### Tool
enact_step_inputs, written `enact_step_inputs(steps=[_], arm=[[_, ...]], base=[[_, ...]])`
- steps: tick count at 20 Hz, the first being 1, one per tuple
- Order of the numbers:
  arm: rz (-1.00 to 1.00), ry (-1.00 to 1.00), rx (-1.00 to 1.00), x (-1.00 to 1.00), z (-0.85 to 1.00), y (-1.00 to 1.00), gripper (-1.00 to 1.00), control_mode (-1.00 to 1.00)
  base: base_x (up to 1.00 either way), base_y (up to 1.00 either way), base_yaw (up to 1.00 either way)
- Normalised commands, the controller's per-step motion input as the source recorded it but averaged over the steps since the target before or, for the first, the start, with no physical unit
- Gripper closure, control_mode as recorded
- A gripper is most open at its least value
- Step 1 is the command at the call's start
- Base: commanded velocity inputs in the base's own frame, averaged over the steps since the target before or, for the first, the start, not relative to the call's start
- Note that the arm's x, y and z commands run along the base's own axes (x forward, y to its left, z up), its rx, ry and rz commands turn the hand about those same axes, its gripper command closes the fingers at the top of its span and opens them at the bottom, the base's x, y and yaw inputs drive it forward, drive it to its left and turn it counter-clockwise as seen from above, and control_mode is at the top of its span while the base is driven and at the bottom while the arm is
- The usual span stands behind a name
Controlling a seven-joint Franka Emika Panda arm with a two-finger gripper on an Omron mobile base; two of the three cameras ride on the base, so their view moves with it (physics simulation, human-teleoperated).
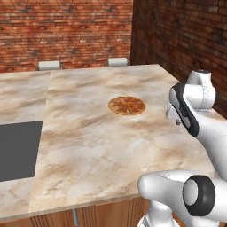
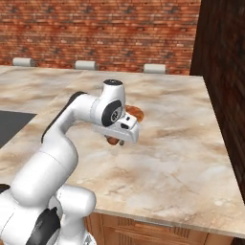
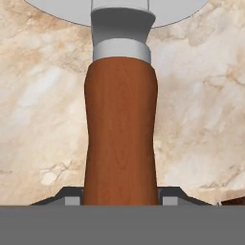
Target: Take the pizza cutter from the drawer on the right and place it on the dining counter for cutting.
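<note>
The tool point(image 3: 120, 201) is clamped on the brown wooden handle of the pizza cutter point(image 3: 120, 139), its fingers point(image 3: 72, 197) pressed against both sides, with the grey blade at the far end. It hangs above the marbled tabletop point(image 2: 177, 158), near the pizza point(image 1: 127, 105).

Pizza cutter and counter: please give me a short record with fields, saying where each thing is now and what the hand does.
pizza cutter: brown wooden handle, grey metal blade end, held between the fingers
hand: shut on the cutter's handle, above the dining counter
dining counter: beige marbled stone, dark inset at left
pizza: flat on the counter, beyond the hand
placing: not yet done
</note>
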Motion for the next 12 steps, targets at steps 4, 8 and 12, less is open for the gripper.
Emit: enact_step_inputs(steps=[4,8,12], arm=[[0.00,0.18,0.00,1.00,0.00,0.11,1.00,-1.00],[0.00,0.19,0.01,1.00,0.00,0.00,1.00,-1.00],[0.00,0.20,0.02,1.00,-0.08,0.00,1.00,-1.00]], base=[[0.00,0.00,0.00],[0.00,0.00,0.00],[0.00,0.00,0.00]])
